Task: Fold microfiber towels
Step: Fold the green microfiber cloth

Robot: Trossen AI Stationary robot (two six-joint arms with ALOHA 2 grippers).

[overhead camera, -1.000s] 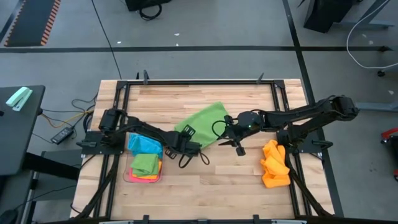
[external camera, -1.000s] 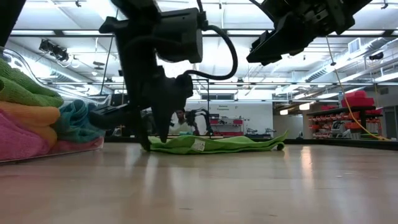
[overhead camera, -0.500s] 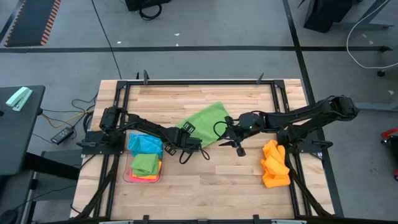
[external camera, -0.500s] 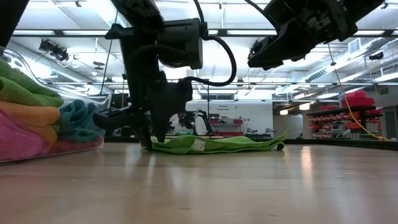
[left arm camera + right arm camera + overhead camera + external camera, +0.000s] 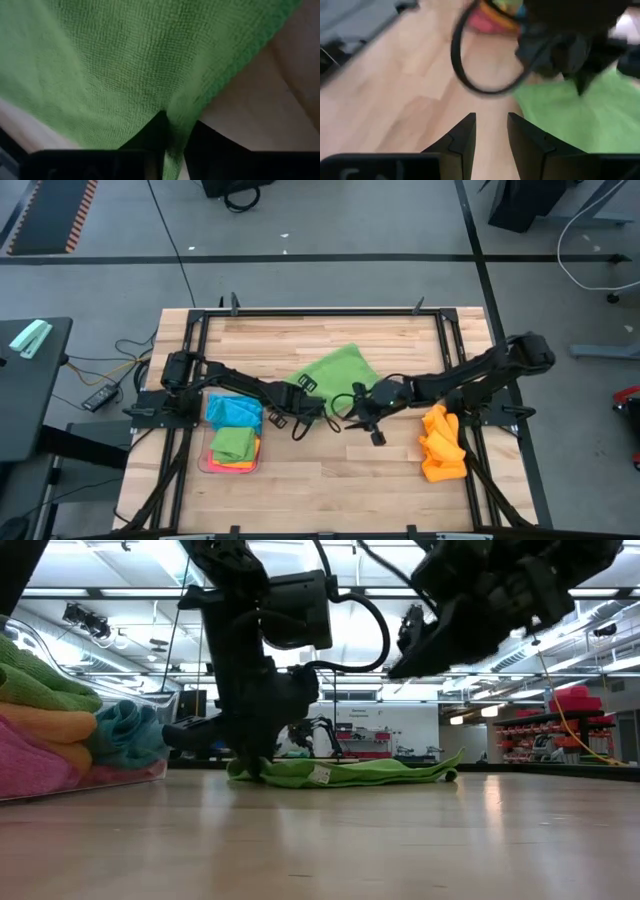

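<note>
Two of my grippers are over the wooden table point(image 5: 400, 460), and between them lies the green microfiber towel point(image 5: 335, 375), spread flat near the middle. My left gripper point(image 5: 300, 412) is down at the towel's near left corner; in the left wrist view my two dark fingers point(image 5: 150, 137) stand close together with a ridge of the green cloth bunched between them, so I have that corner pinched. In the low view the towel point(image 5: 345, 771) lies low on the wood with the left gripper point(image 5: 250, 765) down on its left end. My right gripper point(image 5: 372, 430) hangs just beyond the towel's near right edge, clear of the cloth; in the right wrist view its fingers point(image 5: 465, 137) stand slightly apart with only bare wood showing between them. Off to my left a clear plastic tray point(image 5: 205, 465) holds a stack of folded towels point(image 5: 234, 442), green on top of orange and pink, and a blue towel point(image 5: 233, 411) rests beside it. By my right arm's base lies a heap of orange towels point(image 5: 441, 445)
</note>
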